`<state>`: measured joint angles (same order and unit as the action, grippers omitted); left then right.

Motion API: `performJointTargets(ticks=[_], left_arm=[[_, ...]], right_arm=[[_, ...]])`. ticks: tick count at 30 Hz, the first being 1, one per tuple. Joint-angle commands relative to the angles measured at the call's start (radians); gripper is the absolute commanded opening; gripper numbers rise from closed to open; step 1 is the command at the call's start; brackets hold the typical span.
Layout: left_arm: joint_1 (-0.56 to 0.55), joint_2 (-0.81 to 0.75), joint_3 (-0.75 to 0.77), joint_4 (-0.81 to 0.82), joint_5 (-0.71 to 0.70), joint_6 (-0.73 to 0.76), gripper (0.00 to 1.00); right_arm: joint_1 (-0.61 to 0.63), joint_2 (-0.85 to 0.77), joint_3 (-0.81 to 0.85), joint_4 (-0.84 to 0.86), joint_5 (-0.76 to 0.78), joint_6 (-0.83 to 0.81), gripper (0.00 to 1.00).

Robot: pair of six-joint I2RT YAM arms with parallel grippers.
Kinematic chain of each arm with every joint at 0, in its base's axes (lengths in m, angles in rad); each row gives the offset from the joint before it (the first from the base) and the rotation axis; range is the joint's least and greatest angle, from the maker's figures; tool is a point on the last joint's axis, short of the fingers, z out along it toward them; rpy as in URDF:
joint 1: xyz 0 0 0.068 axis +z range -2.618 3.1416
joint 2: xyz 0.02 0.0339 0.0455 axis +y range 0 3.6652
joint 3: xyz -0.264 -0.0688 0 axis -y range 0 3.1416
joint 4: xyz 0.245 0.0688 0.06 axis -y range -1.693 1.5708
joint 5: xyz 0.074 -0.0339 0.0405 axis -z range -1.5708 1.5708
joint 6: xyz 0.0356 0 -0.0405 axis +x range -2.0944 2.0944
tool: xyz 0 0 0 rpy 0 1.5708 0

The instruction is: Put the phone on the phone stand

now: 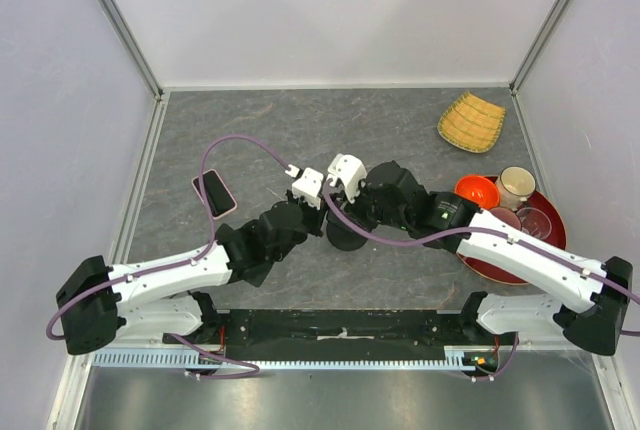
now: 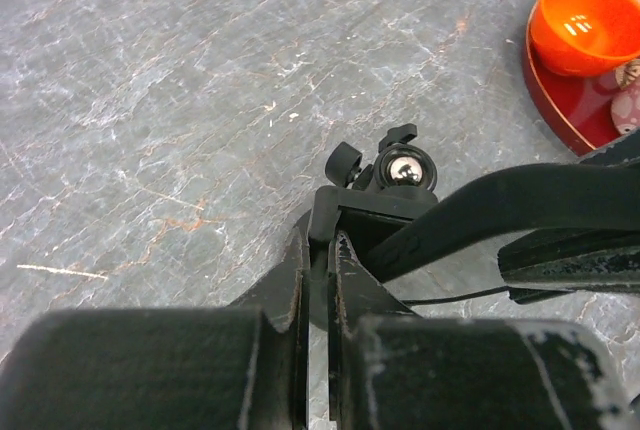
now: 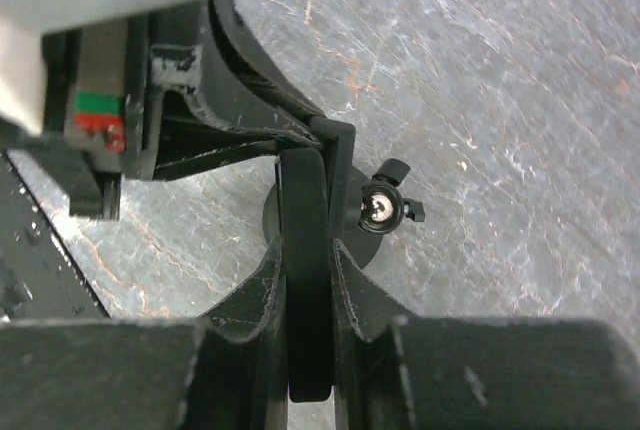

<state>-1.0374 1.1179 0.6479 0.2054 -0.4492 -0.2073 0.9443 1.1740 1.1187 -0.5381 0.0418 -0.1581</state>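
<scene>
at the middle of the worktop [image 1: 400, 130], both arms meet over the phone stand [image 1: 345, 237], a small black piece with a round base, a thin upright plate and a shiny ball joint [image 2: 403, 170]. the left gripper [image 2: 318, 260] is closed narrow on the plate's edge. the right gripper [image 3: 306, 250] is pinched on what looks like the same plate from the other side. so each holds the stand and neither holds the phone. the phone [image 1: 214, 194] lies flat on the worktop at about ten o'clock from the stand, well apart from it, dark face up with a pinkish rim showing. i judge it a stiff, flat slab, fairly heavy for its thickness, with a glass face that will be slick and could crack if dropped. lying flat, it offers little to grip but its two long edges, so a hold across the width near the middle looks soundest, on the case sides rather than the glass. the stand looks light and liable to tip or skid when the phone lands on it. at three o'clock from the stand sits a red tray [image 1: 520, 270], carrying an orange bowl [image 1: 477, 190].
</scene>
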Motion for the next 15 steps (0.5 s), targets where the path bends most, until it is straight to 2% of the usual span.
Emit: performJointTargets(ticks=[1,7,9,13,15], left_arm=[[0.028,-0.006,0.068,-0.090,-0.439,-0.103,0.02],[0.008,-0.020,0.117,-0.193,-0.433,-0.158,0.02],[0.007,-0.017,0.136,-0.262,-0.401,-0.196,0.02],[0.007,-0.010,0.159,-0.265,-0.165,-0.185,0.02],[0.005,-0.003,0.170,-0.284,-0.103,-0.184,0.02]], right_arm=[[0.001,0.003,0.033,-0.217,0.616,0.132,0.00],[0.002,0.090,0.085,-0.290,0.740,0.250,0.00],[0.005,0.110,0.095,-0.284,0.730,0.282,0.00],[0.017,0.144,0.112,-0.258,0.702,0.261,0.00],[0.017,0.139,0.099,-0.212,0.647,0.227,0.00]])
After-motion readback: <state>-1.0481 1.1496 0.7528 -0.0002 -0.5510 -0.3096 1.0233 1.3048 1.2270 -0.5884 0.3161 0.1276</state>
